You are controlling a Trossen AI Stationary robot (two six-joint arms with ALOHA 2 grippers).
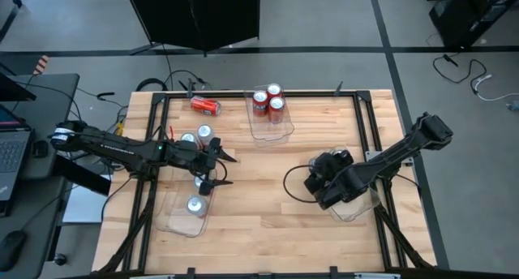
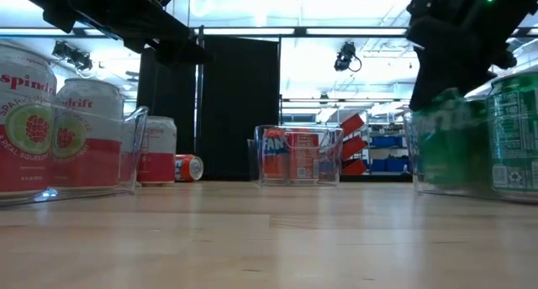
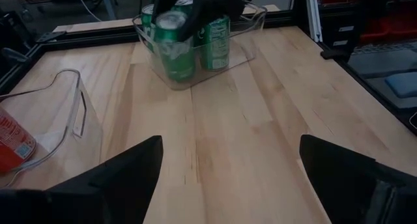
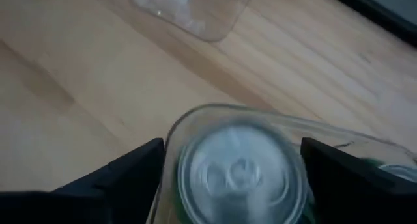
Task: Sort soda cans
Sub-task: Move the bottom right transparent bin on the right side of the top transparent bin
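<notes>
My right gripper stands open over the clear bin at the table's right, which holds green soda cans. Its fingers stand on either side of one upright green can's silver top, inside the bin's rim. My left gripper waits open above the left part of the table, with nothing between its fingers. Silver-white cans stand in the left bin. Three red cans stand in the far bin.
One red can lies on its side near the table's far left edge. Two silver-white cans stand beside my left arm. Bare wood lies between the left and right bins. A black frame rail runs round the table.
</notes>
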